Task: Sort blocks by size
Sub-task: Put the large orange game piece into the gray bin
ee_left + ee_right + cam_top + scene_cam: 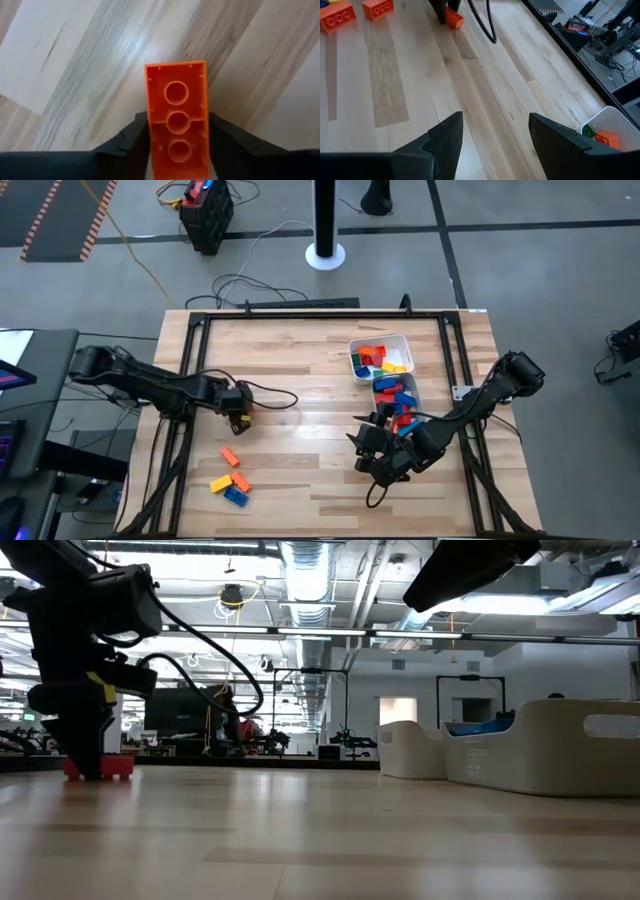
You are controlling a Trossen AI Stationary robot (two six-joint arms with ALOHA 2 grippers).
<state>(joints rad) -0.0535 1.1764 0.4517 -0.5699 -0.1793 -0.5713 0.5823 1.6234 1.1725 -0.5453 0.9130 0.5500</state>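
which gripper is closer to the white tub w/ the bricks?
Right. Right gripper sits just below the white tub and clear tub; left gripper is across the table, fingers around an orange brick.

Two dark, near-black jointed arms, built of chunky rounded segments. Black cables loop loose from the left arm's wrist and trail along both arms. The left end effector (240, 420) carries a small yellow marking on its boxy black wrist housing, plain in the low view. Its fingers (131, 137) are matte black, smooth and tapering. The right end effector (380, 450) ends in two broad black wedge-shaped fingers (447, 137) with angled faces and hard edges, on a bulky dark housing.
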